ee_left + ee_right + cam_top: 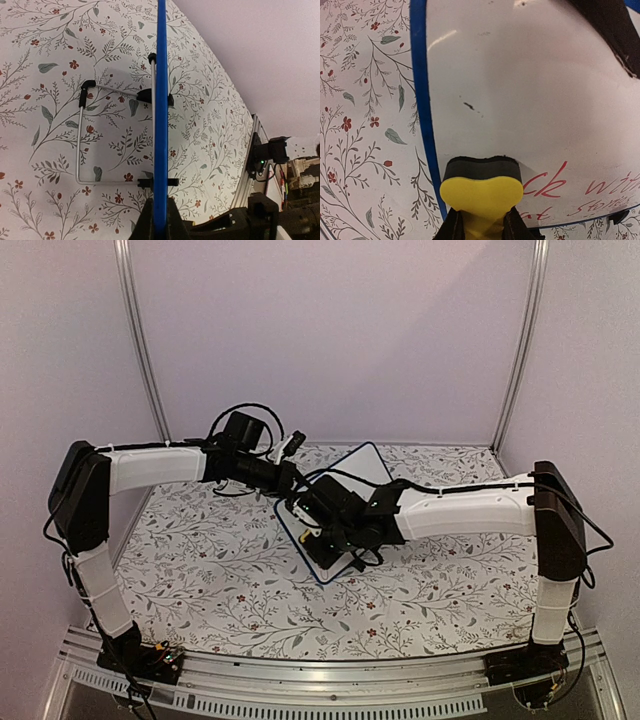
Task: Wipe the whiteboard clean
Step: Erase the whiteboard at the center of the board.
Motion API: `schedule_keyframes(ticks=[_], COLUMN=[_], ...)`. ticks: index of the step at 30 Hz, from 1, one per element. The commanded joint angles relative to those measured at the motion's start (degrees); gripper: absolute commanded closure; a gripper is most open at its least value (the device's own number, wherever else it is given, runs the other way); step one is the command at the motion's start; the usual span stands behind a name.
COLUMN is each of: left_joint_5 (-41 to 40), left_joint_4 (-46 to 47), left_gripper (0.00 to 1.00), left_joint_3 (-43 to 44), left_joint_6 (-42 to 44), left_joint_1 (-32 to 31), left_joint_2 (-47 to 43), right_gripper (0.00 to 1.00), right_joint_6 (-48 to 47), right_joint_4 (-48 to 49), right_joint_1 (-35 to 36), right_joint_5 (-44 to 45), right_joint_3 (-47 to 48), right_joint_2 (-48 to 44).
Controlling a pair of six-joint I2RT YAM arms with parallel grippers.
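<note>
The whiteboard (362, 472) stands tilted mid-table, with a blue frame. My left gripper (288, 478) is shut on its edge; in the left wrist view the blue frame (160, 125) runs edge-on up from between my jaws, with its wire stand (80, 145) and black feet (150, 96) on the cloth. My right gripper (318, 530) is shut on the yellow sponge eraser (479, 192), whose dark felt (481, 168) presses on the board's white face (520, 90). Red handwriting (547, 187) remains at the lower right; a small dark smudge (468, 105) sits higher up.
A floral tablecloth (210, 560) covers the table. Lilac walls close in the back and sides, with metal posts (140, 340) at the corners. An aluminium rail (320, 680) runs along the near edge. Cables hang round both wrists.
</note>
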Motion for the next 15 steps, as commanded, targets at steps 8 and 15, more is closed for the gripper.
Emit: schedule_keyframes(ticks=[8, 15], left_joint_5=[-0.5, -0.4], left_joint_4=[-2.1, -2.1], left_gripper=[1.0, 1.0], left_joint_3=[-0.4, -0.4], left_joint_6=[1.1, 1.1], left_joint_1=[-1.1, -1.1], left_joint_2=[-0.9, -0.6], right_gripper=[0.85, 0.85], right_joint_6=[2.4, 2.8], right_joint_4=[-0.2, -0.7], right_joint_1=[-1.3, -1.3], right_joint_5=[-0.1, -0.8], right_joint_3=[-6.1, -7.5], right_joint_2=[-0.1, -0.4])
